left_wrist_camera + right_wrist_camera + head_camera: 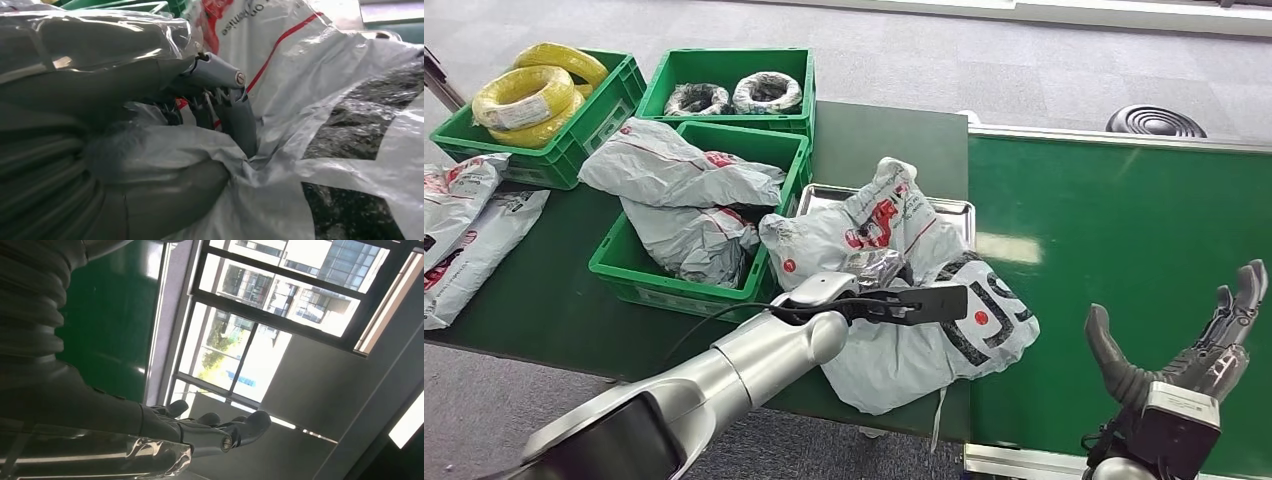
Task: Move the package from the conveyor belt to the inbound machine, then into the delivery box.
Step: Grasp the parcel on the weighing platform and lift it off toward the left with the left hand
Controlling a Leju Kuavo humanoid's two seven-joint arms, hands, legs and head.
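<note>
A white package with bold black print (944,340) lies over the metal tray, its right end reaching over the green conveyor belt (1124,230). My left hand (879,290) rests on top of it and grips a fold of its plastic; up close the thumb (235,100) digs into the white film next to the black print (360,130). Behind my hand the same package shows red print (874,215). My right hand (1184,345) hovers over the belt's near right corner, fingers spread, holding nothing (220,432).
A green crate (624,265) full of grey packages stands left of the tray. Two more crates behind hold yellow cable coils (529,95) and black-and-white coils (734,92). Loose packages (464,220) lie at the far left. The belt's metal rail (1114,135) runs behind.
</note>
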